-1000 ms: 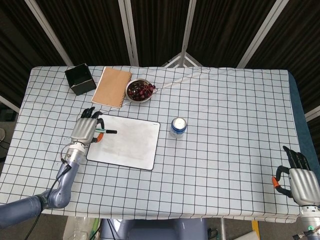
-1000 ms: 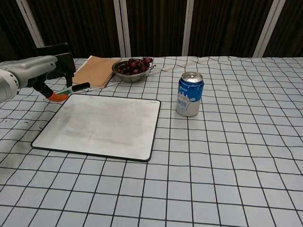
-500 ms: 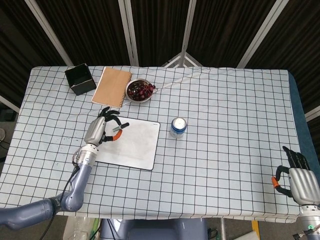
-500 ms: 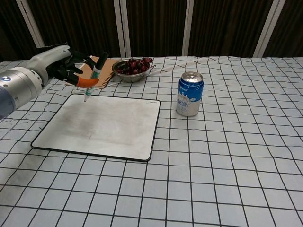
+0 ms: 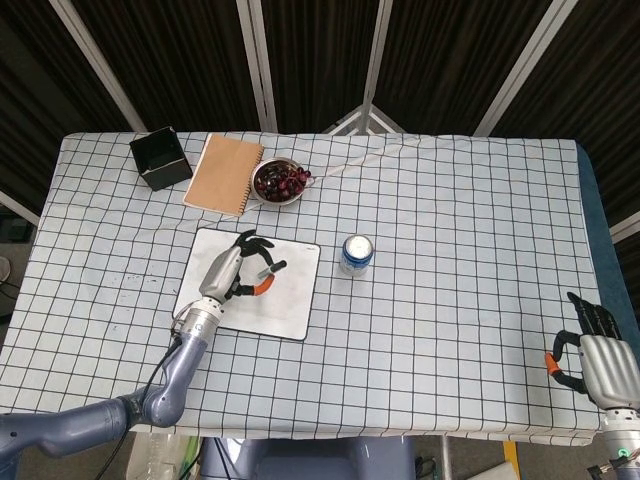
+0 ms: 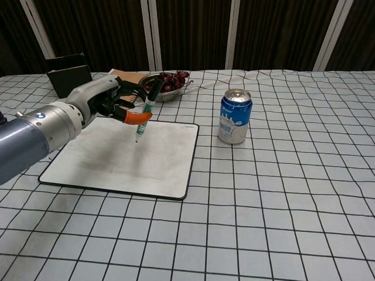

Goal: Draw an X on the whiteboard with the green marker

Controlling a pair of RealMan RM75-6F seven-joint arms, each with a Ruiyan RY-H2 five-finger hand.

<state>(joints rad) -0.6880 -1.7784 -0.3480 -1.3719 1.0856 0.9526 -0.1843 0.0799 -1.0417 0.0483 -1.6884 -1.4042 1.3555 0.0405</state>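
The main risk is judged to lie in the contact about to be made. The green marker is carried slightly tilted, tip down, and a stroke begun with too little pressure would be left faint or broken, while too much could skid the tip or twist the pen in a light pinch. The whiteboard lies loose on the cloth, so it could also be dragged by a hard stroke. No mark is yet to be seen on it, so both strokes of the X are taken to remain.

The marker is pinched between the thumb and fingers of the left hand, with the other fingers loosely spread above it. The tip is held just below the fingers, over the farther middle part of the board; whether it touches the surface cannot be told.

Nearest the robot, the right hand is seen at the table's edge, well apart from the work, its fingers straight and close together, with nothing held.

Just beyond the pinching fingers a bowl of cherries and a brown notebook are found, and a sweep carried too far could knock them. Off to the right of the fingers a blue can stands clear of the board.
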